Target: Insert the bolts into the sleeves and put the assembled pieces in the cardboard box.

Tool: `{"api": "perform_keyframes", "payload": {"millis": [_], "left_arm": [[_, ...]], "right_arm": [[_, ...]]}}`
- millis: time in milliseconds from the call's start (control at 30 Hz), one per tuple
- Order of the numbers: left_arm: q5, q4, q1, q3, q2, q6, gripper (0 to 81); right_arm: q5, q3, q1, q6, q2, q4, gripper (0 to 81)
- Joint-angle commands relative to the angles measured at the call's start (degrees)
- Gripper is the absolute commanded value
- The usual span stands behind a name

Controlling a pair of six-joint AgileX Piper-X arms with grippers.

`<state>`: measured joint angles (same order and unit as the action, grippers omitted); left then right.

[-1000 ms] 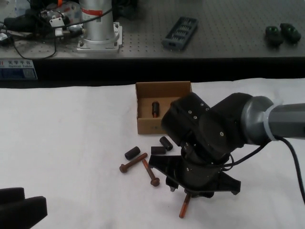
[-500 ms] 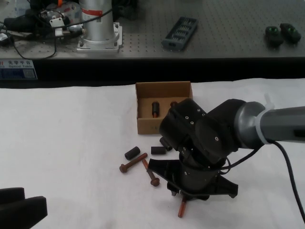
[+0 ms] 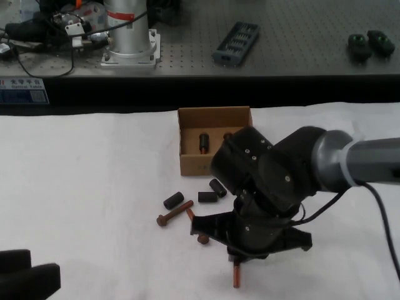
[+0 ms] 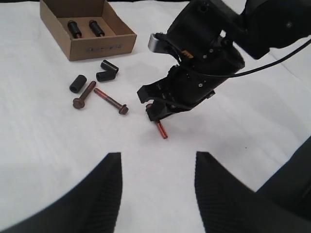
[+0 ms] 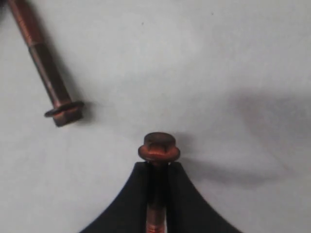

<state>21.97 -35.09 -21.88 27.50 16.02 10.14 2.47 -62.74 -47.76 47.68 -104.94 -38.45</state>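
Note:
My right gripper [image 5: 157,167] is shut on the shaft of a rusty bolt [image 5: 159,147], just under its head. In the high view it [image 3: 239,257] hangs low over the white cloth, with the bolt [image 3: 236,275] pointing down from it. In the left wrist view the right gripper [image 4: 156,116] holds the bolt [image 4: 162,130] just beyond my open left gripper [image 4: 158,194]. Two loose bolts [image 3: 174,212] [image 4: 111,101] and three black sleeves [image 3: 173,200] [image 3: 207,197] [image 3: 218,187] lie left of the right arm. The cardboard box [image 3: 197,165] holds two assembled pieces [image 3: 204,142] [image 4: 95,27].
The left gripper [image 3: 25,276] sits at the near left corner of the bench. Behind the cloth, a dark perforated table carries a metal post [image 3: 128,31], cables and a black tray [image 3: 235,41]. White cloth lies open to the left and right.
The right gripper has shifted slightly left and nearer with the bolt, which now hangs more upright. The arm now covers part of one loose bolt. The left gripper has hardly moved.

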Motion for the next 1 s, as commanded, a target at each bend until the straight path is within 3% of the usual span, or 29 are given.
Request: {"api": "perform_keyframes", "payload": {"millis": [0,200,400,633,967], "left_arm": [[-1.8,-1.2,0.0,0.6,0.3,-3.6,34.4],[-3.3,-0.8,0.0,0.3,3.7,-6.6,34.4],[-3.7,1.6,0.0,0.3,17.1,-12.5,34.4],[-5.4,21.7,0.0,1.2,37.1,-14.3,34.4],[-6.3,19.3,-0.1,23.0,66.8,-23.4,34.4]], "right_arm": [[-0.9,-0.3,0.3,-9.0,6.6,-5.5,1.7],[-0.5,1.6,0.3,-16.4,17.0,-8.8,1.7],[-1.4,9.9,0.3,-18.1,30.7,-8.4,1.7],[-2.1,17.9,0.3,-22.1,49.5,-8.3,1.7],[-2.5,22.4,0.3,-23.3,64.6,-8.3,1.7]]}}
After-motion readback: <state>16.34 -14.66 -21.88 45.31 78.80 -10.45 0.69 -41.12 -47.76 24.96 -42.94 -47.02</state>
